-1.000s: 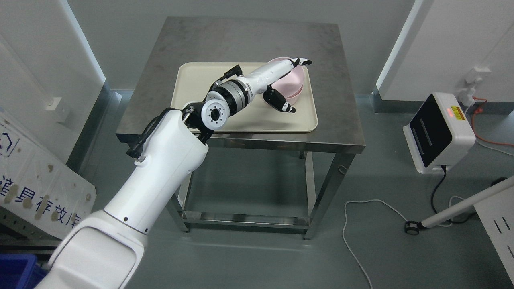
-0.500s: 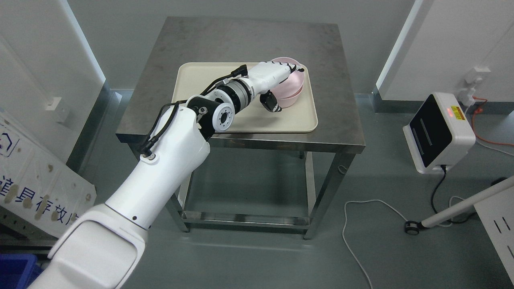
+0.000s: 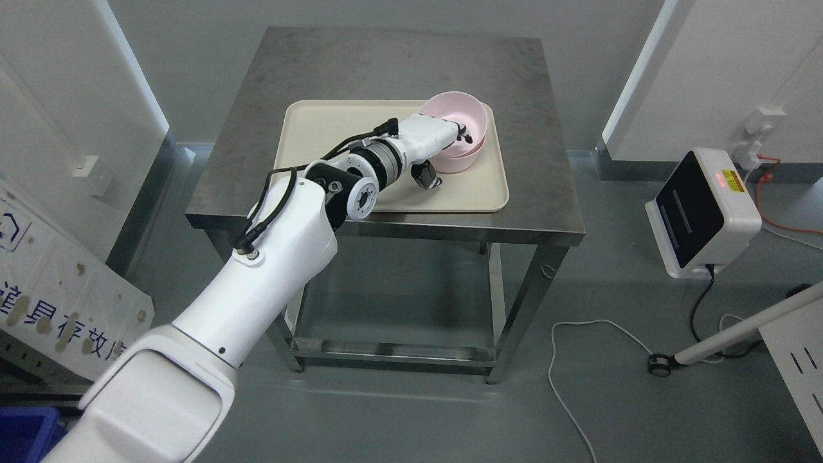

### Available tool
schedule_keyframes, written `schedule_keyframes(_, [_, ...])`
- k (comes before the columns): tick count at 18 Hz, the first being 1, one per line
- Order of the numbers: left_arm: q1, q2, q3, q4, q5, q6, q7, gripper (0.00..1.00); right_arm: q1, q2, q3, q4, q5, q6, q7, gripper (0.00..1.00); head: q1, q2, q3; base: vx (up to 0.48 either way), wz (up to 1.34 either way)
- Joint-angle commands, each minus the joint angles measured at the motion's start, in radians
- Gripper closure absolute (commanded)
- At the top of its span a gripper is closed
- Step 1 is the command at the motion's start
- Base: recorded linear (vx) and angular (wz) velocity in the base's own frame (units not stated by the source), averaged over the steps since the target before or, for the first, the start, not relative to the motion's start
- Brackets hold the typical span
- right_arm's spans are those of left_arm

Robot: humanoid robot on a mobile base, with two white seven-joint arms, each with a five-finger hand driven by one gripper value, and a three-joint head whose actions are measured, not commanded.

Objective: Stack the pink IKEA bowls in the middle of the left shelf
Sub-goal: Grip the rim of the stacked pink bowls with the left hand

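Pink bowls point(image 3: 468, 122) sit stacked at the back right corner of a beige tray point(image 3: 334, 128) on a steel table point(image 3: 386, 64). My left hand point(image 3: 443, 148) reaches in from the lower left and is shut on the near rim of the pink bowls: fingers point(image 3: 464, 134) curl inside the top bowl, the thumb point(image 3: 425, 175) presses the outside wall. The stack looks slightly tilted. The right arm is not in view.
A white device with a black face point(image 3: 701, 212) stands on the floor at right, with cables point(image 3: 578, 360) and a wheeled white pole point(image 3: 733, 334). White panels flank the table. A printed board point(image 3: 58, 302) leans at left, a blue bin point(image 3: 26, 437) at bottom left.
My left hand went from spread open over the bowls to closing on their near rim, with fingers curled inside. The forearm pulled back and lowered slightly.
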Motion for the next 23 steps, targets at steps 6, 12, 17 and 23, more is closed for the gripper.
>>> schedule_keyframes(6, [-0.001, 0.017, -0.048, 0.113, -0.004, -0.023, 0.156, 0.53, 0.000, -0.017, -0.009, 0.000, 0.008, 0.000, 0.000, 0.00, 0.0000, 0.000, 0.000, 0.000, 0.00])
schedule_keyframes(12, [-0.001, 0.017, -0.077, 0.116, -0.002, -0.035, 0.154, 0.61, 0.000, -0.017, -0.009, 0.000, 0.008, 0.000, 0.001, 0.00, 0.0000, 0.000, 0.000, 0.000, 0.00])
schedule_keyframes(17, [-0.001, 0.017, -0.099, 0.134, 0.002, -0.039, 0.149, 0.80, 0.000, -0.017, -0.009, 0.000, 0.008, 0.000, 0.001, 0.00, 0.0000, 0.000, 0.000, 0.000, 0.00])
schedule_keyframes(23, [-0.001, 0.017, -0.021, 0.125, 0.019, -0.063, 0.195, 0.95, 0.000, -0.017, -0.011, 0.000, 0.008, 0.000, 0.000, 0.00, 0.0000, 0.000, 0.000, 0.000, 0.00])
